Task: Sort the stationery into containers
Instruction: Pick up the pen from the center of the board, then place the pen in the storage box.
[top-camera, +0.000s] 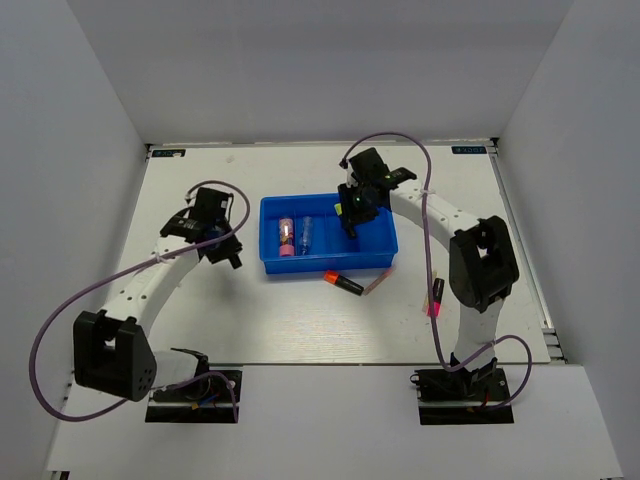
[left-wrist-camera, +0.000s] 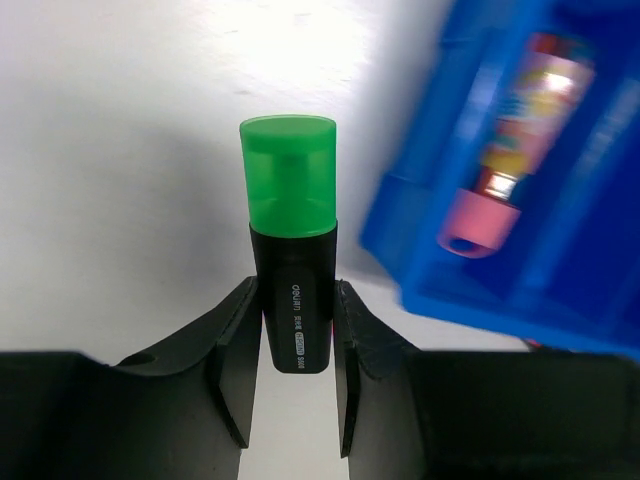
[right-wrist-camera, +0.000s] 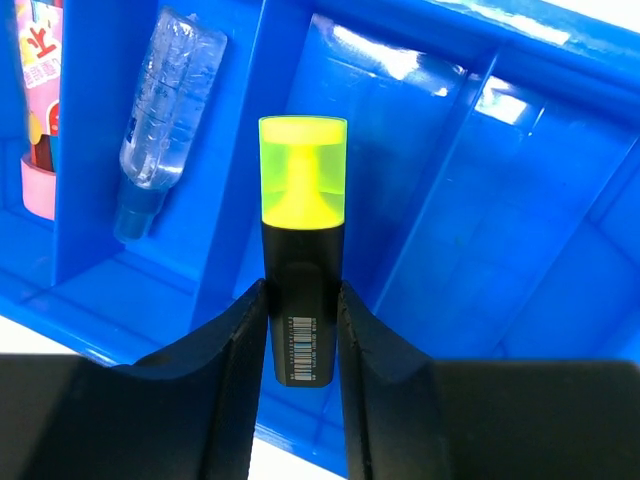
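On the white table (top-camera: 300, 325), an orange marker (top-camera: 343, 283) and a pink marker (top-camera: 437, 297) lie loose before the blue tray (top-camera: 267, 235). The left gripper (left-wrist-camera: 297, 300) clamps a green marker (left-wrist-camera: 290, 200) just left of the tray; the right gripper (right-wrist-camera: 300, 300) clamps a yellow marker (right-wrist-camera: 303, 190) above it. A pink tube (top-camera: 285, 238) and clear tube (top-camera: 306, 235) lie in neighbouring compartments. Pale walls (top-camera: 320, 70) enclose three sides.

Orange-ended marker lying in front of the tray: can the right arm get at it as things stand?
Probably not yet: the orange-ended marker lies uncovered beside the tray, but the right gripper is shut on a yellow-capped marker.
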